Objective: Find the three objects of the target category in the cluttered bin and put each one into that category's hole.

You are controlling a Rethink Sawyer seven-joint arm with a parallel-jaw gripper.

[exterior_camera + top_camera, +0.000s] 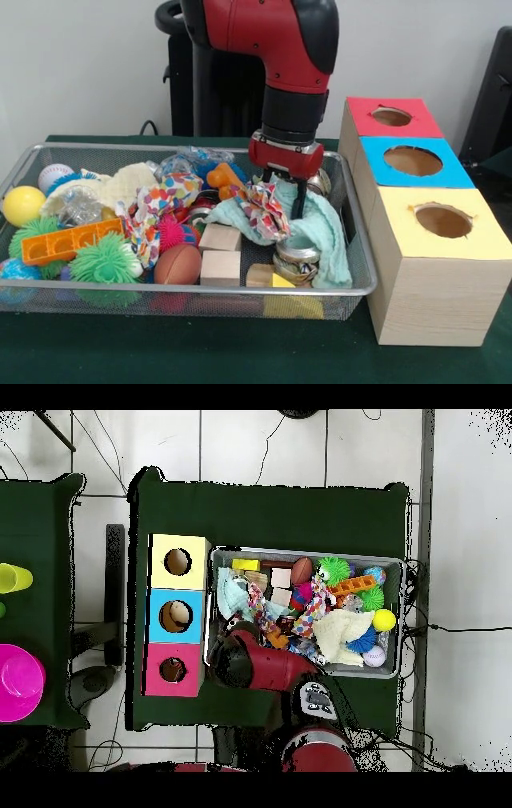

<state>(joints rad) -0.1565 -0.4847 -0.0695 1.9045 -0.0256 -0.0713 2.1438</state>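
A wire mesh bin (240,290) holds mixed toys, blocks and cloths. My gripper (284,196) reaches down into its right part, open at a mint green cloth (324,232) that rises to a peak at the fingers and drapes down both sides. A colourful patterned cloth (264,214) hangs bunched in front of it. Beside the bin stand three boxes with holes: red (391,117), blue (413,161), yellow (442,220). In the overhead view the arm (262,666) hides the gripper.
In the bin lie a yellow ball (22,205), green spiky balls (104,260), an orange block (68,242), a small football (178,264), wooden blocks (220,252) and a metal tin (296,260). Another spotted cloth (164,196) lies mid-bin. The boxes (176,616) touch the bin's side.
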